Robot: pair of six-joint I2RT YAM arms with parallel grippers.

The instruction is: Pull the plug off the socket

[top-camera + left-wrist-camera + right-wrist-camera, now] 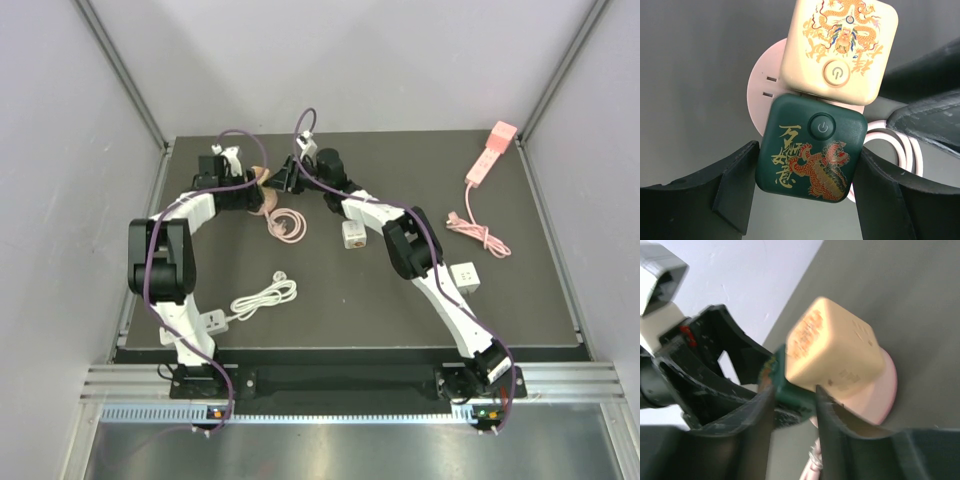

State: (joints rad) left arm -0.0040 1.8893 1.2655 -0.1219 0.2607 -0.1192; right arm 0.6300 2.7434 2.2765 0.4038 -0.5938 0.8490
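Snugly, left fingers (735, 190) around green plug (810, 147)

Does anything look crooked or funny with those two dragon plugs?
No, not really. On the round pink socket, the cream plug sits square with the green plug, and their edges crowd right up against each other. Nothing looks broken or spilled.

Tabletop (400, 320): pink power strip (490, 152) far right, white cube (467, 277) near right, white cable (265, 297) near left, round pink socket (764, 85) far centre.
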